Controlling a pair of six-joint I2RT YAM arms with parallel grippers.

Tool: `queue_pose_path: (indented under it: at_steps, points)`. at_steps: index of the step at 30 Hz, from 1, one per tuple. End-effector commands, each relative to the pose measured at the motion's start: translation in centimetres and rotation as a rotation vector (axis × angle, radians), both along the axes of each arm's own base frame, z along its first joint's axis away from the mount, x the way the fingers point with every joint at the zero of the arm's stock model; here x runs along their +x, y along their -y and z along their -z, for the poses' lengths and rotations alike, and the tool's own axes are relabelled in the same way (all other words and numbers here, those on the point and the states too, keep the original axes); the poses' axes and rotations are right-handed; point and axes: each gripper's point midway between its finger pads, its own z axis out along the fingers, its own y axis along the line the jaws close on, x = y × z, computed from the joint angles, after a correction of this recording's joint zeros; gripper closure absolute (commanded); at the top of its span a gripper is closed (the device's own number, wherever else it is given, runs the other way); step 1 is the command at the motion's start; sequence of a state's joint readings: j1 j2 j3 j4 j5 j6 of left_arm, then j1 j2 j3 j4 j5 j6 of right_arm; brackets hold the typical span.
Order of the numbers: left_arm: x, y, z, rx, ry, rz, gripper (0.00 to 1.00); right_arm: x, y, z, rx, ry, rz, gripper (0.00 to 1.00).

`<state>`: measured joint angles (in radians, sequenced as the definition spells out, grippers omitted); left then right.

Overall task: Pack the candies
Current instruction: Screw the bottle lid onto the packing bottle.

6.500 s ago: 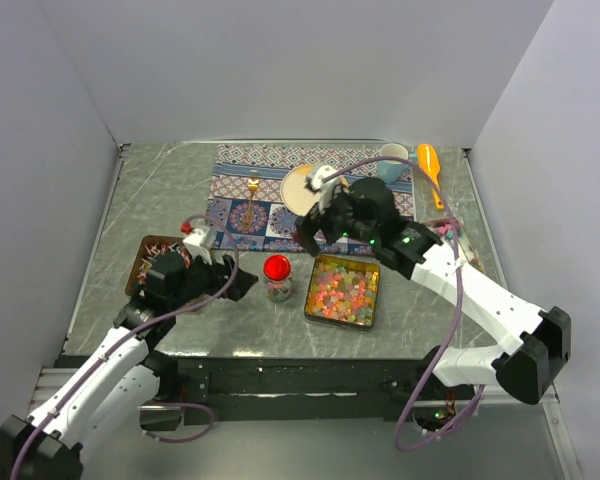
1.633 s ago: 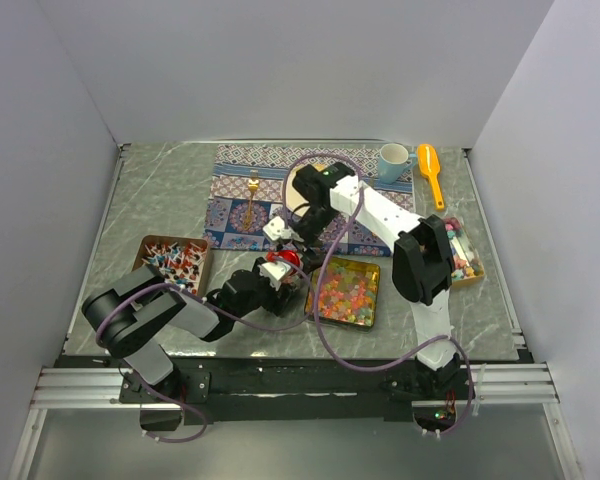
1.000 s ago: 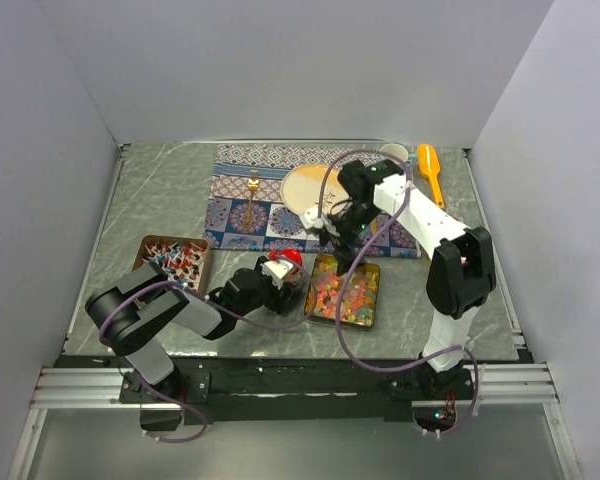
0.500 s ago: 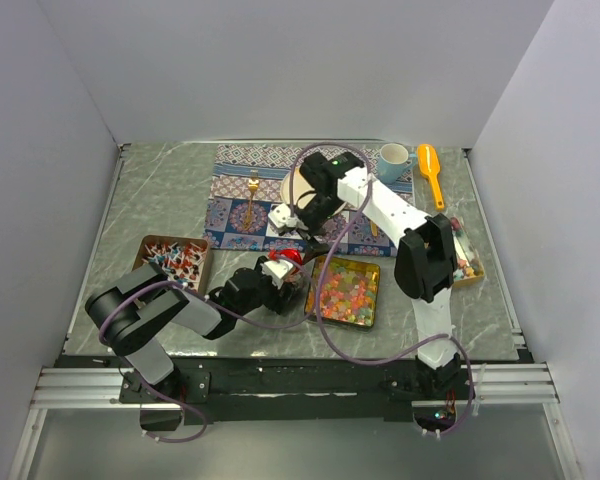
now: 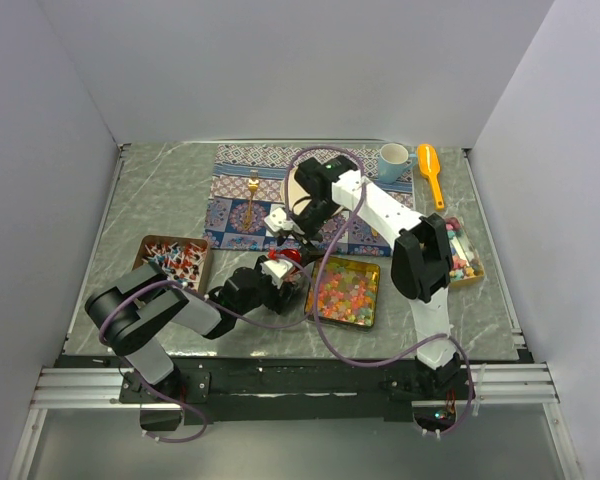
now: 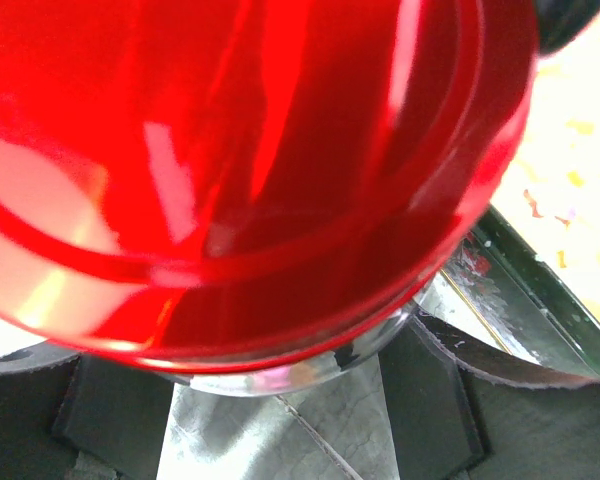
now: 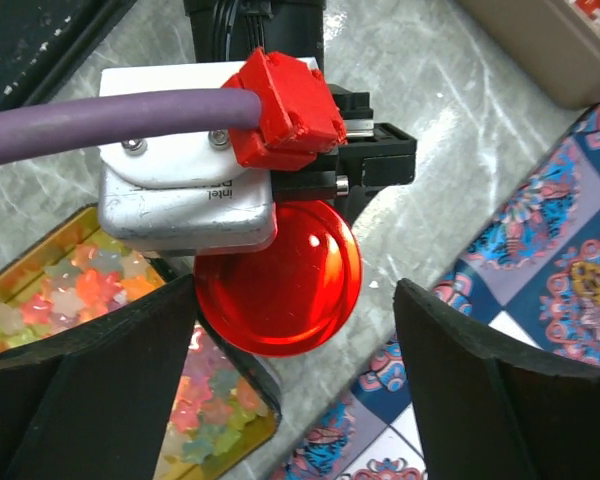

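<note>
Near the middle of the overhead view, slightly left of centre, a small glass jar (image 6: 310, 372) stands on the grey marbled table with its glossy red lid (image 7: 280, 285) on. The left gripper (image 5: 277, 282) reaches in from the lower left, its jaws closed around the glass body below the lid, seemingly to steady it. The right gripper (image 7: 295, 330) hangs directly above the lid. Its two dark fingers (image 7: 90, 370) are spread wide, one on each side of the lid, and touch nothing.

The candies (image 5: 345, 288) lie loose in a shallow gold tin (image 5: 376, 290) just right of the jar, filling most of it. They are tiny pink, orange, yellow and green pieces.

Expect them to be light, hard and slick, so they will probably roll and scatter if nudged. They look too small for you to pinch singly. You would likely do better lifting the tin by its rim, or using the orange scoop (image 5: 429, 170) at the upper right. The domed lid looks slippery, so take it low, at its rim. The jar is glass, so squeeze it gently.
</note>
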<state>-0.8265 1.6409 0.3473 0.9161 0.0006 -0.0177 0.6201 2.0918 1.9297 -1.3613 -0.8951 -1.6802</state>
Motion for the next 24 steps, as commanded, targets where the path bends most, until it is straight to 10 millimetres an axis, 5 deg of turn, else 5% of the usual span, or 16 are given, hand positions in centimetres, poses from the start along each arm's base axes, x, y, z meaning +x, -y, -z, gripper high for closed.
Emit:
queue_pose_path:
  at_steps: [1,9,24]
  points:
    - [-1.1,-0.3,2.1,0.053,-0.069,0.028,0.99,-2.1,0.9,0.9,-0.074,-0.121,0.015,0.2]
    - [-0.8,-0.5,2.1,0.058,-0.068,0.012,0.99,-3.7,1.4,1.2,-0.136,-0.259,0.104,0.24]
    - [-0.7,-0.6,2.4,0.063,-0.074,0.003,0.99,-7.6,9.4,0.5,-0.264,-0.281,0.251,0.15]
